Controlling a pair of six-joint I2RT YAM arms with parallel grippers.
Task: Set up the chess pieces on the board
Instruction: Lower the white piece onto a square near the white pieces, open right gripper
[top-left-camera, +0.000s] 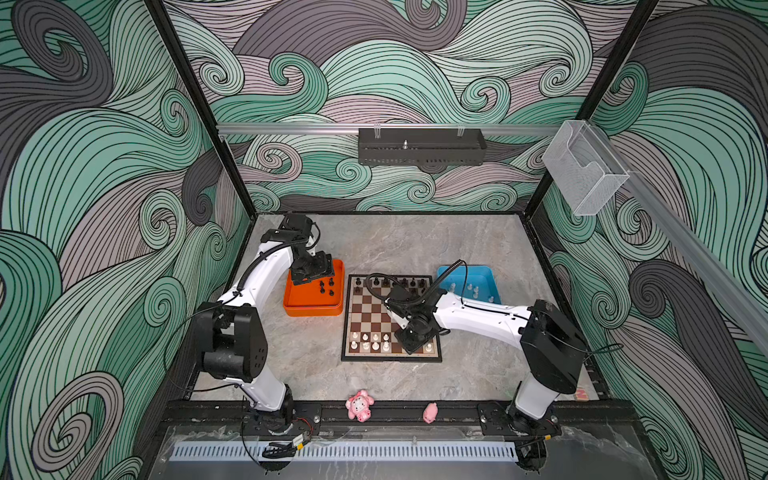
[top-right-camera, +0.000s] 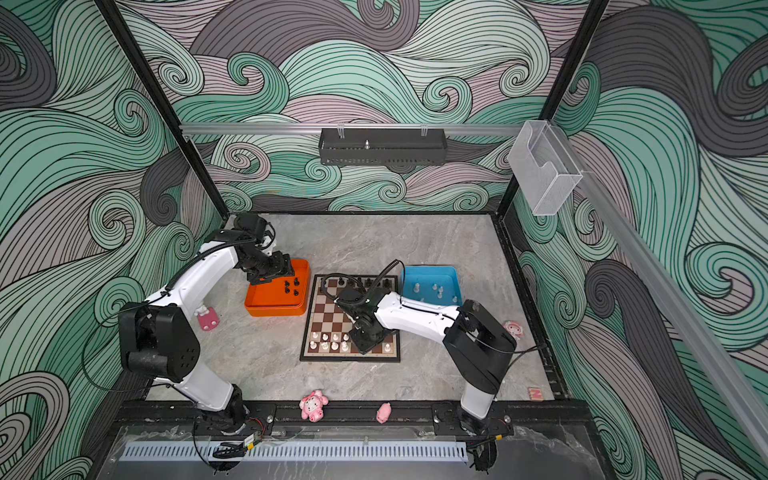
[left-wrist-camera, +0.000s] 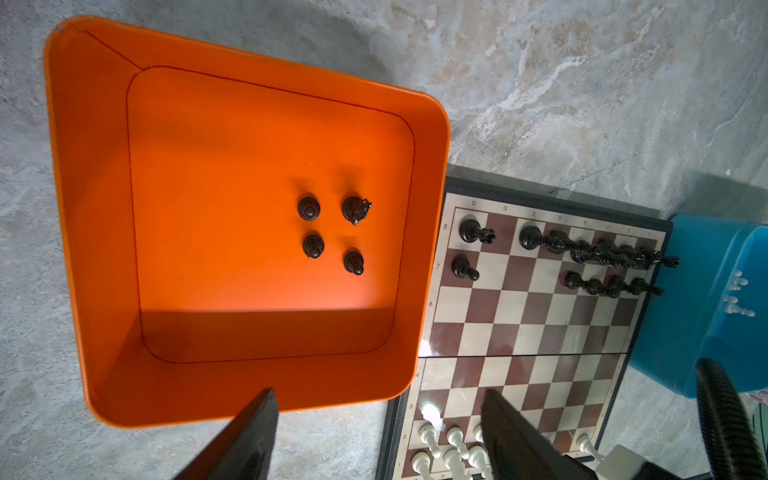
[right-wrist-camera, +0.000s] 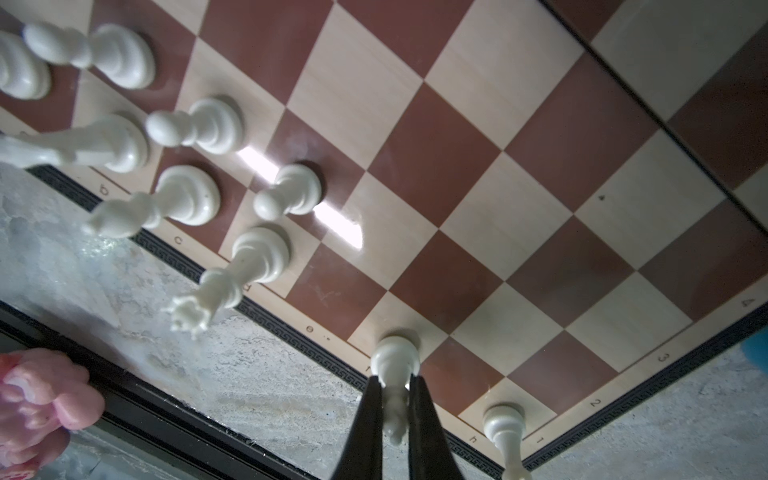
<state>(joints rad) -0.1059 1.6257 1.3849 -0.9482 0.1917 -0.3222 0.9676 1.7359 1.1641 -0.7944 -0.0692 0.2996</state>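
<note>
the white piece (right-wrist-camera: 392, 357) looks light, glossy and slippery to me; best held at its slim neck. it stands on the board's (top-left-camera: 368, 309) near row, just below frame centre in a top view. my right gripper (right-wrist-camera: 395, 384) pinches it; my left gripper (left-wrist-camera: 379, 392) gapes above the orange tray (left-wrist-camera: 95, 208).

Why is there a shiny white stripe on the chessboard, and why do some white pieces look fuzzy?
Right wrist view: the stripes are light glare mirrored on the glossy board; the crowned white piece and pink figurine probably sit too near the lens, so they blur. Left wrist view: a shadow band darkens the orange tray floor.
</note>
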